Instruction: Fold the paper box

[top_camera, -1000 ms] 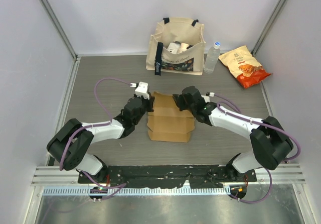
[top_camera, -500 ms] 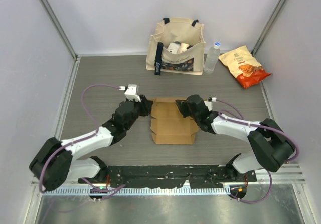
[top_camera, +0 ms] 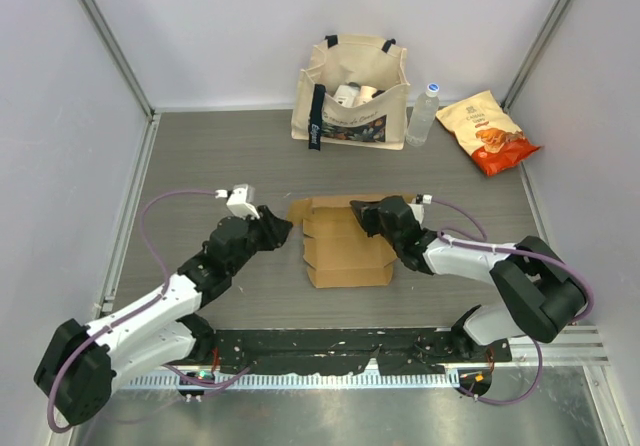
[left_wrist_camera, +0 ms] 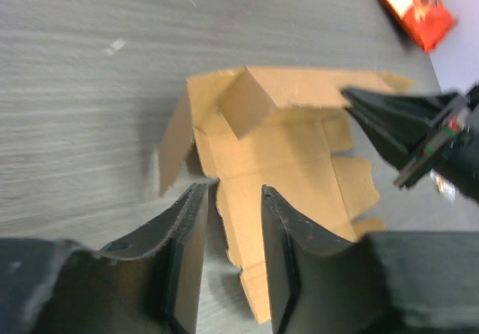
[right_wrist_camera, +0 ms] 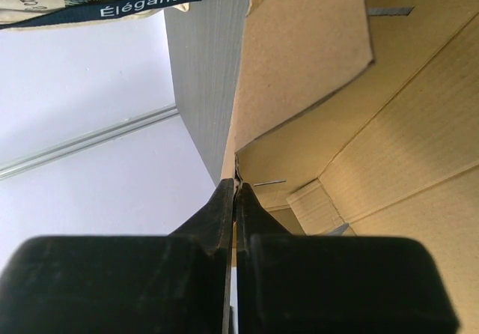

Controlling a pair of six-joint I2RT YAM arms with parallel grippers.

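The paper box, plain brown cardboard with raised flaps, lies partly folded on the middle of the table. My right gripper is shut on the box's far upright wall; in the right wrist view its fingertips pinch the thin cardboard edge of the box. My left gripper stands open just left of the box. Seen from the left wrist, the box's near left edge shows in the gap between the left gripper's fingers, not squeezed. The right gripper shows there at the box's far right.
A beige printed tote bag stands at the back wall, with a water bottle to its right. A yellow-orange snack packet lies at the back right. The tote's strap shows in the right wrist view. Grey walls enclose the table.
My left gripper has opened, let go of the box's left side and drawn back to the left and nearer. The box has settled lower. The right gripper keeps its pinch.
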